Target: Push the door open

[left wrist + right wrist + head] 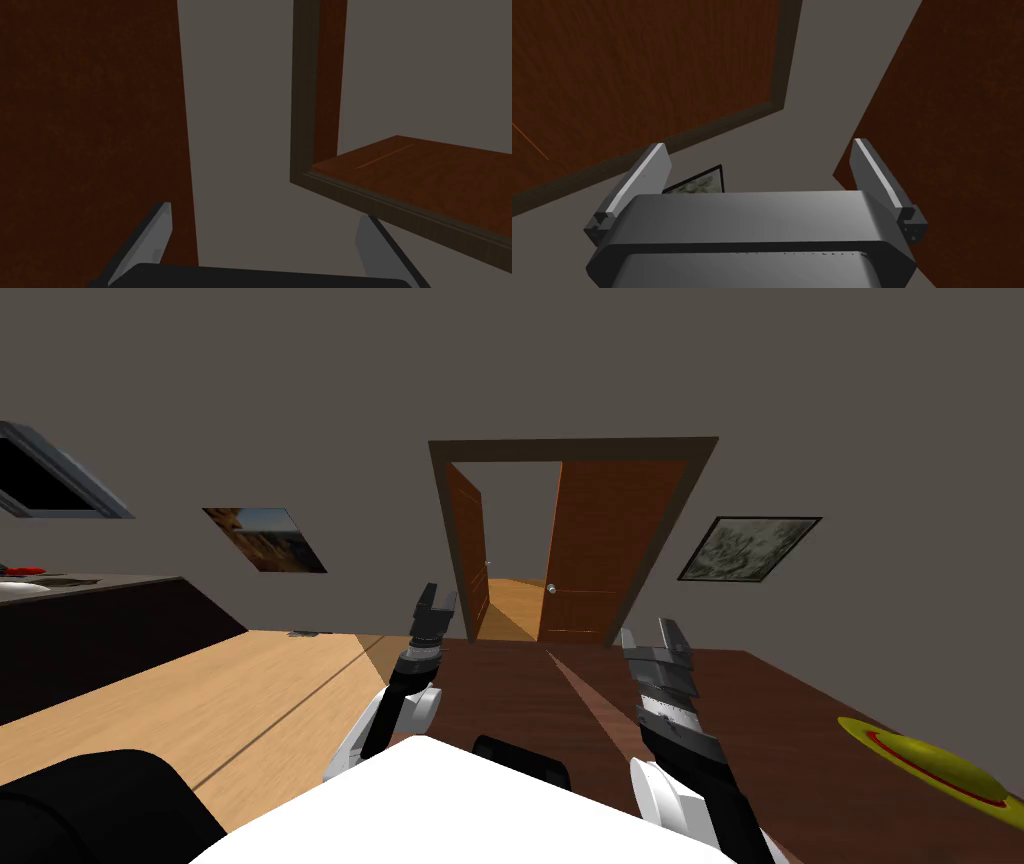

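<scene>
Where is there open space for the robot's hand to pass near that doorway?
The open gap between the half-open left door and the shut right door is free. So is the dark floor between the left gripper and right gripper. Tighter at the sides: a dark counter on the left, a yellow disc on the right.

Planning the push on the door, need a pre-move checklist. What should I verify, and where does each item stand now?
1. left pincer open: ok.
2. right pincer open: ok.
3. left door leaf swung away: ok.
4. right door leaf pushed open: not ok, it sits in the door frame.
5. pincer contact with that leaf: not ok, both hang short of it.
6. knob latch free: cannot tell.
</scene>
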